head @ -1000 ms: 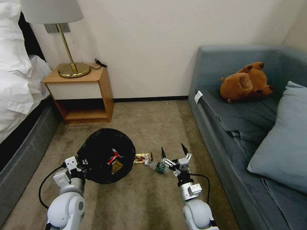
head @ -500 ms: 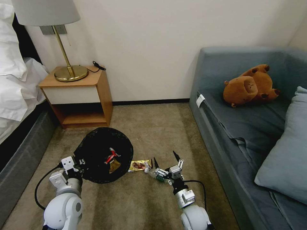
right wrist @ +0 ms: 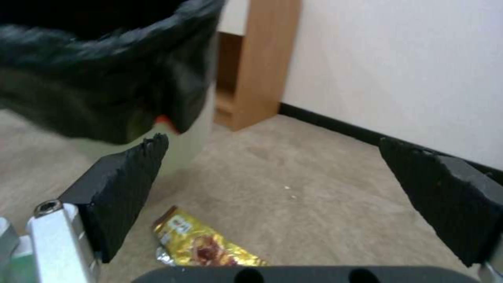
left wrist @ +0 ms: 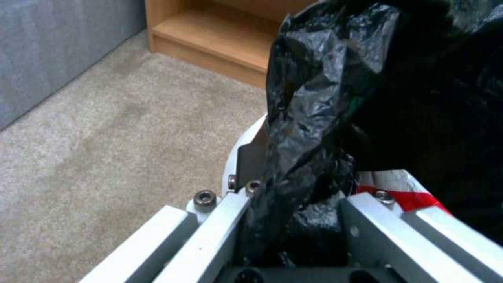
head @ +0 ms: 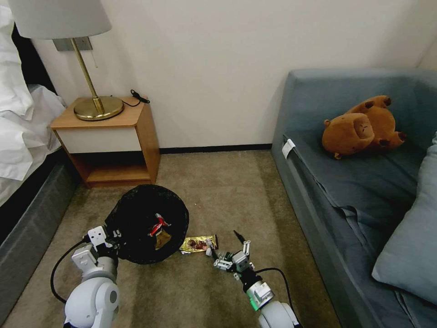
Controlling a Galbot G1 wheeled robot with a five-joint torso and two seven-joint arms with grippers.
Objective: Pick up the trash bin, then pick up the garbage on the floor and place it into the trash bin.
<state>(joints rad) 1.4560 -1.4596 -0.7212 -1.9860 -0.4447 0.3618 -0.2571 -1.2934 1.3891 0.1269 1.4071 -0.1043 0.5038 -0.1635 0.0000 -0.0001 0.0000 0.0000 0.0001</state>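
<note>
Trash bin: the trash bin [head: 148, 224] is held off the carpet [head: 218, 182] at the robot's left, tilted, mouth up; a red-white wrapper [head: 157, 225] and a tan scrap [head: 163, 239] lie inside
Left gripper: the left gripper [left wrist: 293, 220] is clamped on the bin's rim and black bag [left wrist: 314, 118]
Right gripper: the right gripper [right wrist: 272, 188] is spread wide, low over the floor
Bottle: the small clear bottle [head: 217, 255] is seen just at the right gripper, on the carpet
Snack wrapper: the yellow-brown wrapper [right wrist: 202, 245] lies flat between bin and bottle
Step judged: one floor piece is being approached
Advice: the fingers should be centred across the piece, lowered to the carpet, then closed; the bin should be kept steady and near
</note>
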